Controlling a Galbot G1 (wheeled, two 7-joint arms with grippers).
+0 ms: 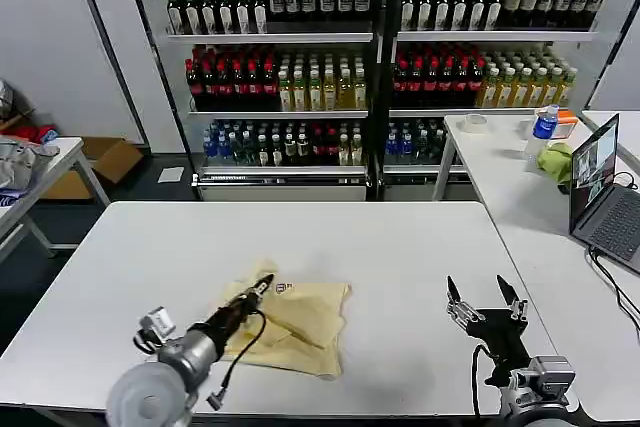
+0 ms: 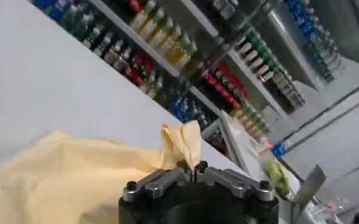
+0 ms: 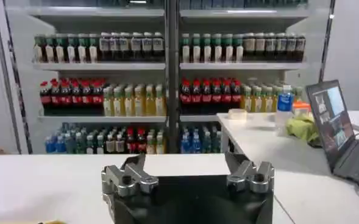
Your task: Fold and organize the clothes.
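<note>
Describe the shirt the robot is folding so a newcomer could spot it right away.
On the white table before the drink shelves, look near the front edge. The left gripper pinches a crumpled pale yellow T-shirt, the table's only cloth; the green cloth lies on the side table.

My left arm lies across the near left part of the T-shirt (image 1: 300, 322), hiding the cloth beneath it. In my left wrist view the shirt (image 2: 63, 176) runs off the frame's edge, and my own gripper body covers where its raised corner meets my left gripper (image 2: 193, 173). My right gripper (image 3: 188, 173) has its body cut off by the lower edge of my right wrist view. The laptop (image 1: 600, 187) is clipped at the head view's edge; its screen content is too small to read.
</note>
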